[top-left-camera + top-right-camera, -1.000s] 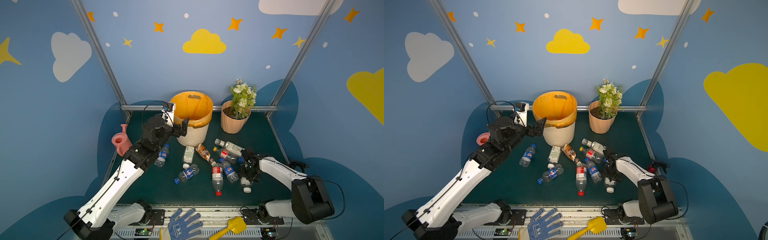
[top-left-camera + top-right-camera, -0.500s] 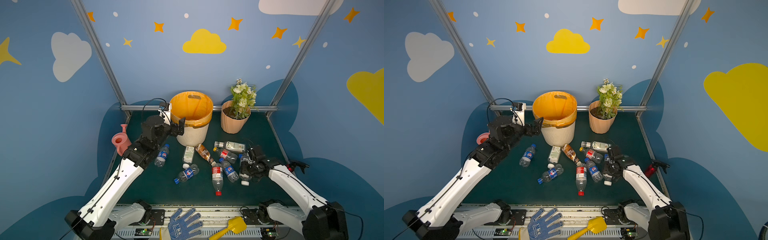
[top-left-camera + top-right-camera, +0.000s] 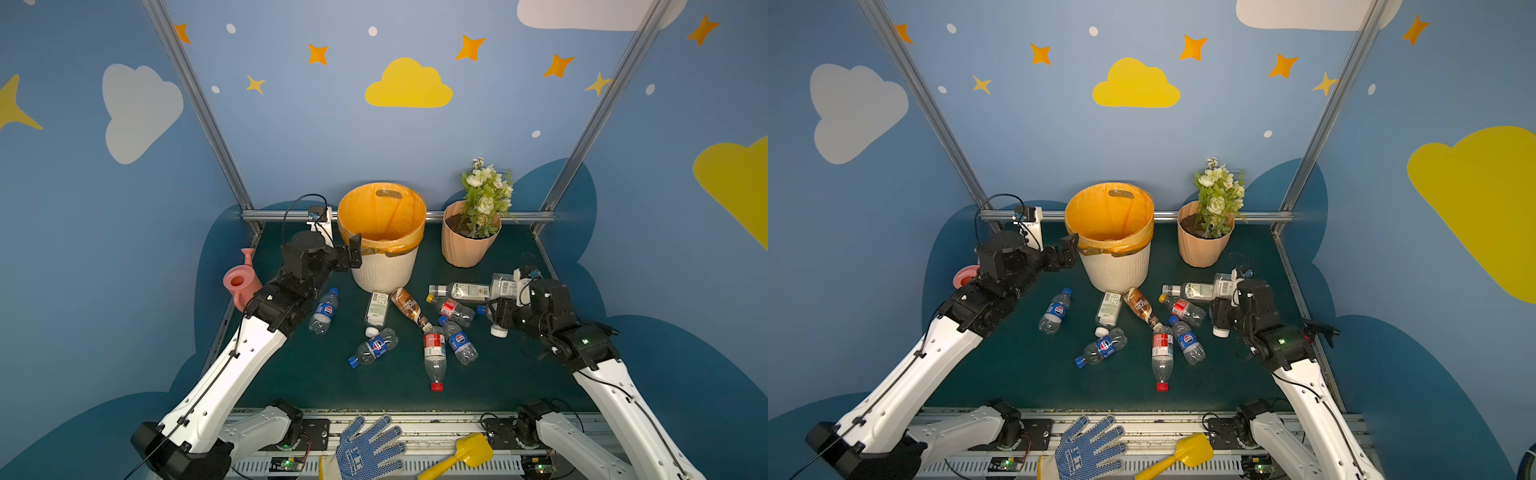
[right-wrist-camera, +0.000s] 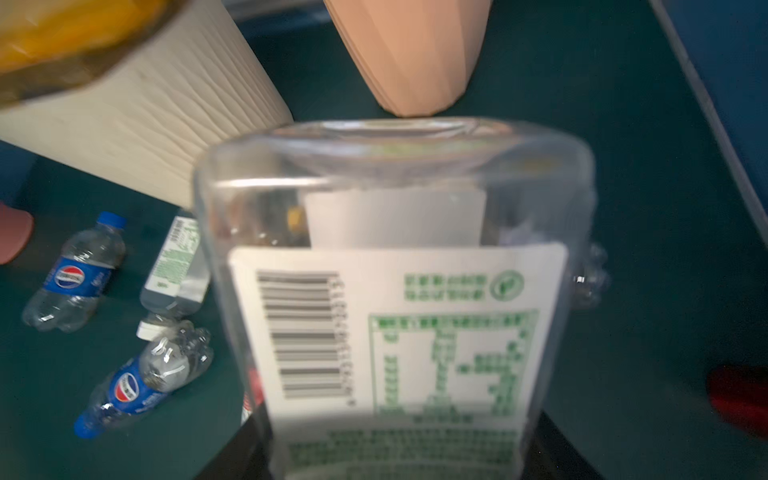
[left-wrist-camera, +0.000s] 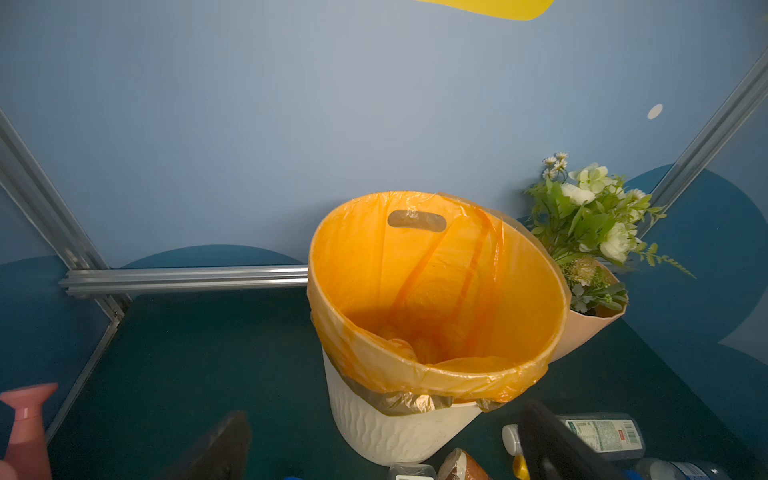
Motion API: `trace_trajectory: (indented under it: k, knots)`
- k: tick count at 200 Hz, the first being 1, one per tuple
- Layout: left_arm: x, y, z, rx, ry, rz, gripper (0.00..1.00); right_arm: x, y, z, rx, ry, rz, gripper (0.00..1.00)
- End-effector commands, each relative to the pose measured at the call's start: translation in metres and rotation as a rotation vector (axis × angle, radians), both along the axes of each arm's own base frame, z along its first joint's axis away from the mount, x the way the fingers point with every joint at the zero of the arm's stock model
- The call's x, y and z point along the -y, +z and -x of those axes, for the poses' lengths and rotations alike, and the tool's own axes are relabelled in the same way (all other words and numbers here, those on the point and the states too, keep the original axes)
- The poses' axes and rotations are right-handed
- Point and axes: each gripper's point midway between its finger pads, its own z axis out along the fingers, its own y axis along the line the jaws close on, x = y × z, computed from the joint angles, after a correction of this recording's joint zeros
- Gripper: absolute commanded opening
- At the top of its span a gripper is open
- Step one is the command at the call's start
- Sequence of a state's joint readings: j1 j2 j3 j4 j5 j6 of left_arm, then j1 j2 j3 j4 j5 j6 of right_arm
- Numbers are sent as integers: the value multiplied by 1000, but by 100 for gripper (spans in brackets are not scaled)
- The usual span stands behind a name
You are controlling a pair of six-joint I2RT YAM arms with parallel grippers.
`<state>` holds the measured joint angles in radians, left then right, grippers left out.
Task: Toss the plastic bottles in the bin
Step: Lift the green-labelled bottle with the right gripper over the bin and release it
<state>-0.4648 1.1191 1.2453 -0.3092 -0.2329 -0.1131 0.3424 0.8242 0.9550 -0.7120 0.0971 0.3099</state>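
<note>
Mat (image 3: 316, 382) edges set the working room: a metal rail (image 3: 266, 215) closes the 12 o'clock side, and the bin (image 3: 384, 270) stands against it at 12 o'clock with the flowerpot (image 3: 467, 247) just beside it at 1 o'clock. The watering can (image 3: 239, 282) sits at the 9 o'clock edge. Loose bottles (image 3: 434, 353) lie scattered from the bin's foot through the centre toward 3 o'clock, several touching one another, while the mat from 6 to 8 o'clock and the 5 o'clock corner lie bare. Beyond the 6 o'clock edge a glove (image 3: 365, 449) and a yellow scoop (image 3: 461, 455) rest on the base frame. The left pincer (image 3: 352, 255) hangs at the bin's 9 o'clock side, level with the orange liner's fold, its jaws spread wide with nothing between them; one finger overlaps the rim in both top views, and it may be touching, though I cannot tell. The right pincer (image 3: 500, 311) sits at 3 o'clock, near the right edge, clamped about the middle of a white-labelled bottle (image 4: 395, 324), whose white cap points toward 6 o'clock and whose clear base faces the flowerpot.
</note>
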Motion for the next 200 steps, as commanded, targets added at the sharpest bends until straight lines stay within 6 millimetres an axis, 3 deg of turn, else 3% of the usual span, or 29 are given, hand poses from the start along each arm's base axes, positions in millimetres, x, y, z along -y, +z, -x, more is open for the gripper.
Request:
trace_trajectory:
  k: [1,34,78,96,122,140,156,178,200]
  knots:
    - [-11,-17,1,-48,48,-1,100,-1,62,-19,208,24,17,53]
    - [-20,-27,1,-76,81,14,100,-12,138,-42,422,57,-23,51]
    - [-36,-43,5,-111,139,41,100,-35,255,-61,727,140,-124,50]
    - [-45,-53,10,-134,173,42,100,-49,292,-67,804,189,-179,50]
    - [-59,-70,17,-185,218,46,100,-79,328,-81,859,290,-290,50]
    - [-63,-78,24,-205,228,47,100,-108,336,-98,850,363,-362,50]
    - [-65,-80,28,-211,229,43,100,-147,322,-123,785,429,-400,50]
    - [-68,-81,32,-216,236,26,100,-206,282,-163,640,511,-441,53]
    - [-70,-80,34,-217,237,9,100,-261,227,-196,460,593,-403,62]
